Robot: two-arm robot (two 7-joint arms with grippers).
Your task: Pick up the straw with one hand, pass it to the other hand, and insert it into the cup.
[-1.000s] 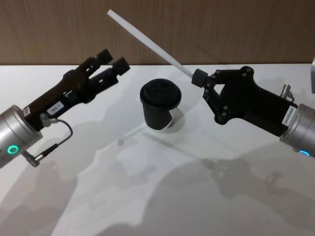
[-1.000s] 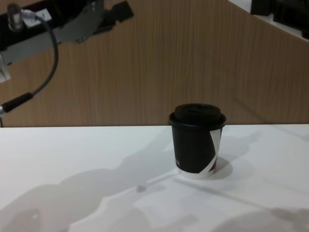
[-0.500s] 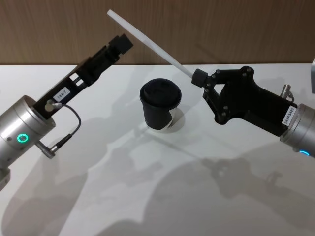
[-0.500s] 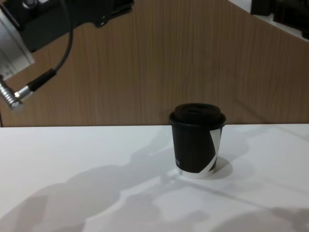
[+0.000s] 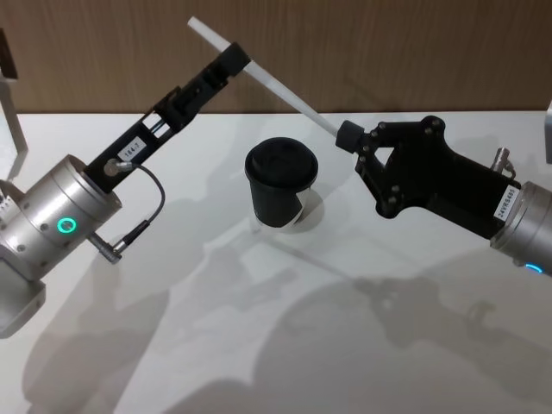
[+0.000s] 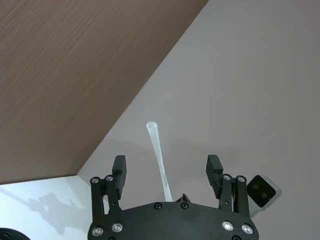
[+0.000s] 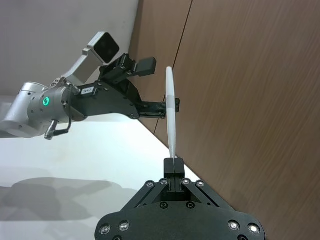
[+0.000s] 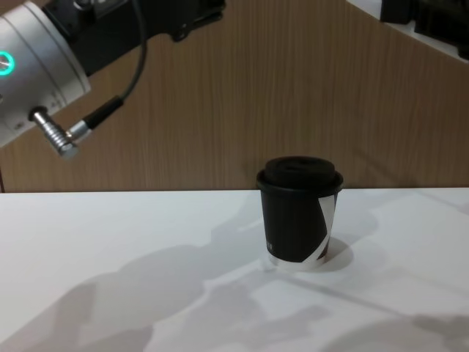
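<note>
The white straw (image 5: 259, 78) is held slanting in the air, above and behind the cup. My right gripper (image 5: 347, 136) is shut on its lower end, as the right wrist view confirms with the straw (image 7: 171, 112) rising from the closed fingertips (image 7: 173, 163). My left gripper (image 5: 235, 60) is open and straddles the straw near its upper end. In the left wrist view the straw (image 6: 159, 155) runs between the two spread fingers (image 6: 119, 167) without touching them. The black lidded cup (image 5: 281, 183) stands upright on the white table (image 5: 216, 345), also seen as the cup (image 8: 299, 213).
A wooden wall (image 5: 388, 52) backs the table. A black cable with a metal plug (image 5: 116, 248) hangs from the left arm, low in front of the wall (image 8: 62, 143). A white part of the left arm shows at the head view's left edge.
My left gripper has swung up and toward the wall, turned on its side, and now straddles the upper part of the straw. The right gripper, straw and cup have not moved.
</note>
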